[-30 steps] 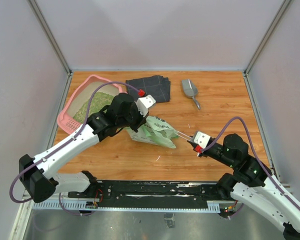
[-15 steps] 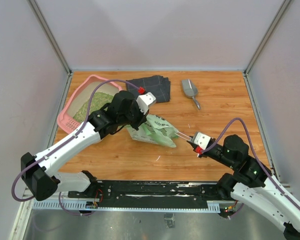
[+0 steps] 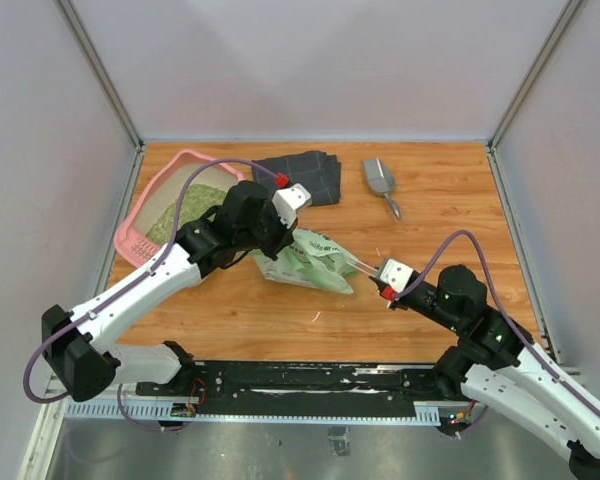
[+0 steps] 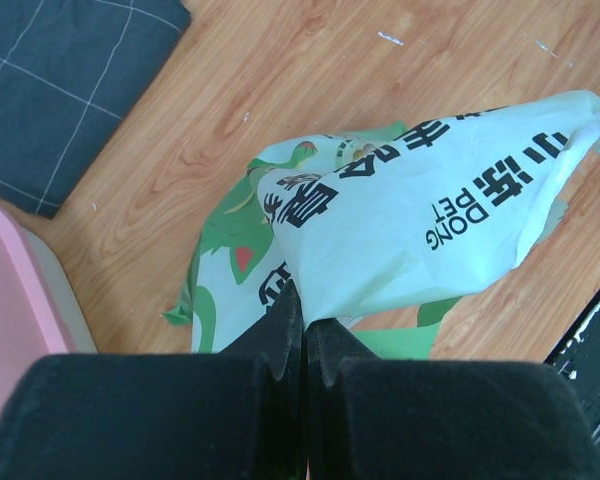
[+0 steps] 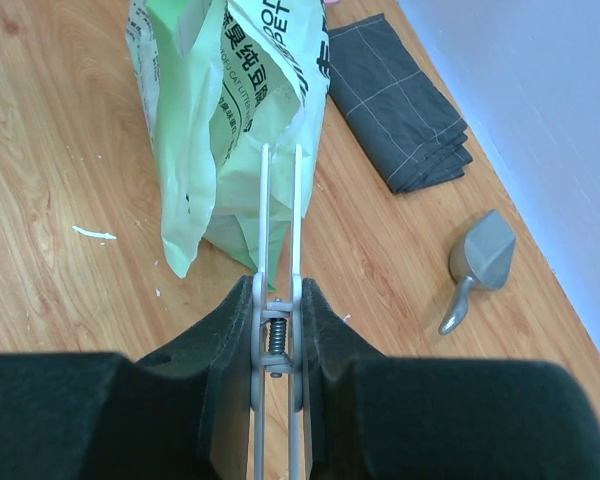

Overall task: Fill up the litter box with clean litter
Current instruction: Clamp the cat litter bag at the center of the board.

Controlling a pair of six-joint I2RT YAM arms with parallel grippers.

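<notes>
My left tool (image 4: pixel 302 310) is fully closed, pinching one edge of the green-and-white printed bag (image 4: pixel 430 210). My right tool (image 5: pixel 278 310) is nearly closed around the sprung end of a metal clip (image 5: pixel 276 338). The clip's two thin prongs reach forward to the opposite edge of the bag, one on each side of the plastic. The bag hangs slack between my two tools over the wooden table (image 3: pixel 440 200); whether its underside touches the wood I cannot tell. The pink litter box (image 3: pixel 135 238) sits to the left of the bag and a little beyond it, near but apart, with greenish-tan clean litter (image 3: pixel 205 185) spread inside it. The dark folded cloth (image 3: pixel 305 172) lies just beyond the bag. The grey scoop (image 3: pixel 378 178) lies beyond the bag and to its right.
</notes>
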